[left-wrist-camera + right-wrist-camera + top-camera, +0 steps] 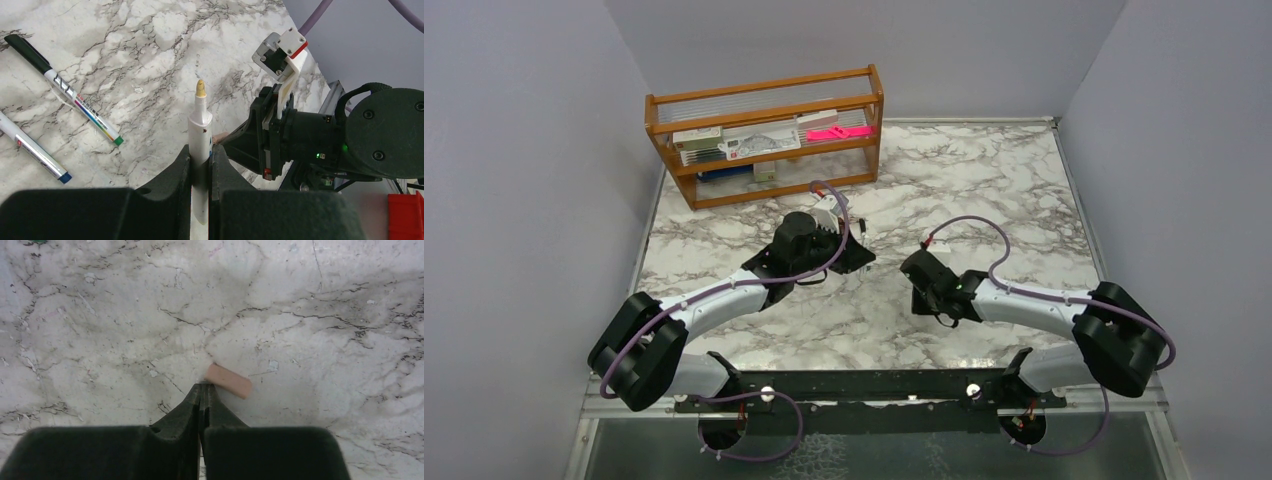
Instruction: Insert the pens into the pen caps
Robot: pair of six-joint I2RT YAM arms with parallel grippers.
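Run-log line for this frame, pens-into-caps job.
left fingers: shut on white pen, tip bare | right fingers: shut, peach cap at tips, not held | step: pen not yet capped

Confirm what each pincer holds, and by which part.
Left pincer: uncapped pen, gripped on the barrel. Right pincer: nothing, peach cap just beyond its tips.

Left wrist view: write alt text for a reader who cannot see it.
The left hand grips an uncapped white pen, its yellowish tip pointing away over a marble table. A black-capped pen and a blue-ended pen lie at the left; the right arm is at the right.
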